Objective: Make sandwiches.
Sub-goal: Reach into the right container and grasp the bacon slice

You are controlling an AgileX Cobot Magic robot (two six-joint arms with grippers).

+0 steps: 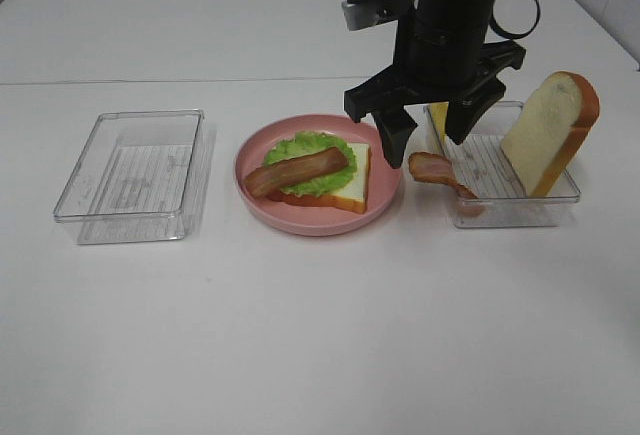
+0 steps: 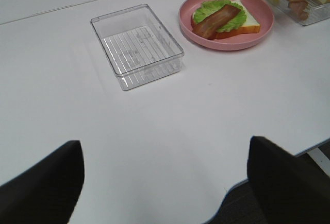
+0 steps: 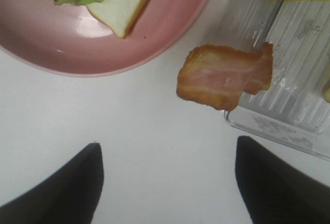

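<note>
On the lettuce (image 1: 310, 146), the bacon strip (image 1: 296, 172) runs slantwise left-right.

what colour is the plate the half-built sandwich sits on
Pink, plain with no pattern. The plate shows best in the exterior high view.

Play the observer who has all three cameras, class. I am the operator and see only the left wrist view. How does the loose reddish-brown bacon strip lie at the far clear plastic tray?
Observer: The reddish-brown bacon strip drapes over the wall of the clear plastic tray nearest the round pink plate, with one end sticking out past the tray.
Operator: Is the right gripper holding it?
Observer: No. The right gripper hovers over that spot with its jaws open and nothing between them.
</note>
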